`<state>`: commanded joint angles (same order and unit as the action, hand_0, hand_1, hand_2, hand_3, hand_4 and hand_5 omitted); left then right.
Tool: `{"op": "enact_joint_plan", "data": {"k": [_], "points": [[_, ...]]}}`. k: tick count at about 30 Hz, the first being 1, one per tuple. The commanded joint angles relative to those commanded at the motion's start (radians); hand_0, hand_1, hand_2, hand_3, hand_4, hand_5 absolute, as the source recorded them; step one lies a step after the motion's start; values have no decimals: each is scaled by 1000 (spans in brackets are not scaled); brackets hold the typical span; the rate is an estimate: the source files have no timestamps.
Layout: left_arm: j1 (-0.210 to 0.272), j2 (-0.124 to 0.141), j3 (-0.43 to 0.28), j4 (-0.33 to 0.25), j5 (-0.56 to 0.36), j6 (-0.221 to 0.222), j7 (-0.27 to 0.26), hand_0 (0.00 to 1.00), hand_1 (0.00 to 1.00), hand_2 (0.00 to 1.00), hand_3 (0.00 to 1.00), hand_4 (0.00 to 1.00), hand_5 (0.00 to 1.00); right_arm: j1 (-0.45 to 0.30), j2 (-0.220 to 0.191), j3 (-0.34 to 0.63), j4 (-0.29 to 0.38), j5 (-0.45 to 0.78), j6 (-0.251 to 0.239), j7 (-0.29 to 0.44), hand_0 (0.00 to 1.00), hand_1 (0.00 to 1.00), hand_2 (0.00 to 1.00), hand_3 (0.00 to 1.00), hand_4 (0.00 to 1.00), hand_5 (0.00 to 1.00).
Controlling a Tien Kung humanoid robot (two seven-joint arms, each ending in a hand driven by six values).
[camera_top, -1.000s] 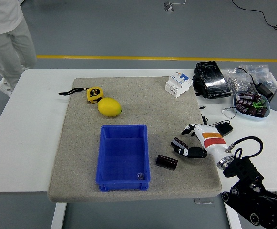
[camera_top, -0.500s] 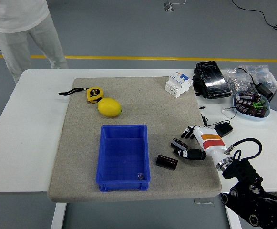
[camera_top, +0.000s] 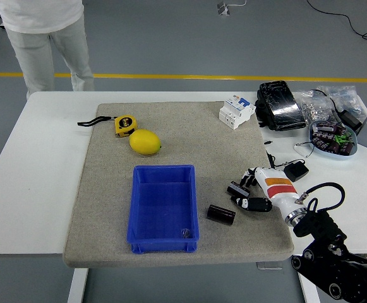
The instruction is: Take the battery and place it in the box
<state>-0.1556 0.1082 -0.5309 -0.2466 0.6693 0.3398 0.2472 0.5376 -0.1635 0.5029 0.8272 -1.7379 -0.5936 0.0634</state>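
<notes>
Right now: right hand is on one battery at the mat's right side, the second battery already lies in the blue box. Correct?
Not quite. The head view shows the right hand on one battery at the mat's right side, but the second battery is not in the blue box. It lies on the mat just right of the box.

White right hand (camera_top: 259,192), orange-red band

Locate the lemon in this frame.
In the head view the lemon lies on the grey mat's left half, just below the yellow tape measure and above the blue box.
</notes>
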Motion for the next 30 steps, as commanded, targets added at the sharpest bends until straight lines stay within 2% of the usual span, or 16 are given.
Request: {"op": "enact_joint_plan", "data": {"k": [30], "points": [[11, 2, -13, -1, 22, -3, 11, 568, 547, 593, 574, 634, 575, 1, -8, 31, 34, -8, 3, -3, 249, 321, 401, 447, 803, 344]]}}
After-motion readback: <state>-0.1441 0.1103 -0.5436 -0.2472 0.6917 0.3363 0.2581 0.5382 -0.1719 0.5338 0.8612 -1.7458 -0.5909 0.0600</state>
